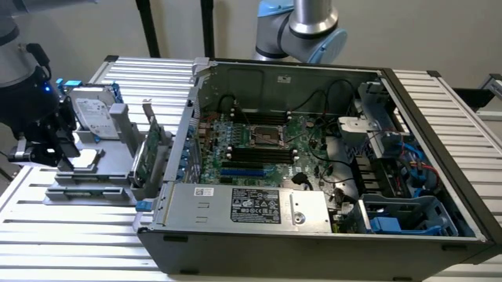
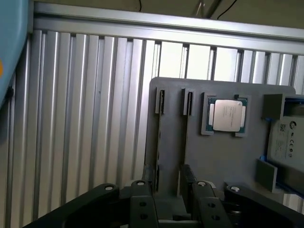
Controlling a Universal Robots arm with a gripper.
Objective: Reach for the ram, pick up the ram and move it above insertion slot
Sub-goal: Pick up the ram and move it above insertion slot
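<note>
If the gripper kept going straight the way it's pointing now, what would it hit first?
Most likely the grey parts holder, near its narrow slots beside the CPU; the open gripper holds nothing. Depth is unclear.

Arm (image 1: 12, 59): one, grey with black wrist, at the exterior view's left, angled downward. Gripper (image 1: 55, 155): black, linkage type, two fingers (image 2: 142, 204) set apart with a gap between them (nothing held).
</note>
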